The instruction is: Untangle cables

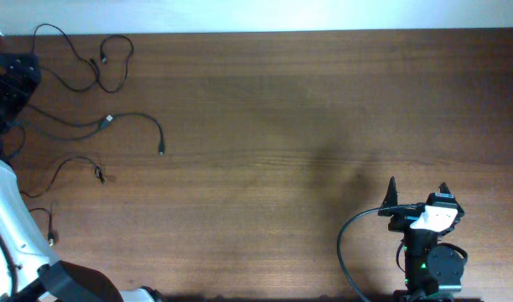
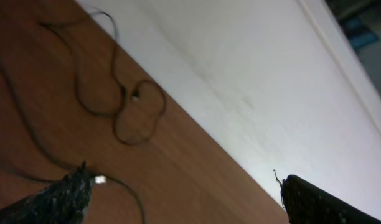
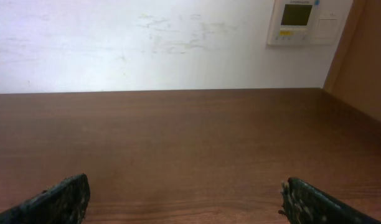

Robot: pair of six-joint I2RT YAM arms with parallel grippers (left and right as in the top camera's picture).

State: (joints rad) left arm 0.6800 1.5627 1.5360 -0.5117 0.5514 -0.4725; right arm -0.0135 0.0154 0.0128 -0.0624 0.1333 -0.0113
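Found the cables [image 1: 109,121] lying loose as separate strands at the far-left end of the wooden table [image 1: 282,109], near the left gripper [image 2: 184,193] with jaws spread wide and empty, well apart from the right gripper [image 3: 184,193], likewise spread wide, holding nothing.

The table [image 1: 282,126] is viewed from straight above and from well off by the overhead camera. The wall [image 1: 256,13] lies at 12 o'clock, the left gripper [image 1: 18,69] at 10 o'clock and the right gripper [image 1: 417,191] at 4 o'clock. The left wrist view is taken from well up and rolled, so the table edge is seen running diagonally. The cables [image 2: 135,96] at 10 o'clock in it are shared with the overhead view. The right wrist view is taken low, level and close to the tabletop, facing the wall, with a wall panel [image 3: 296,22] at 1 o'clock. The table's far edge is shared by all three.
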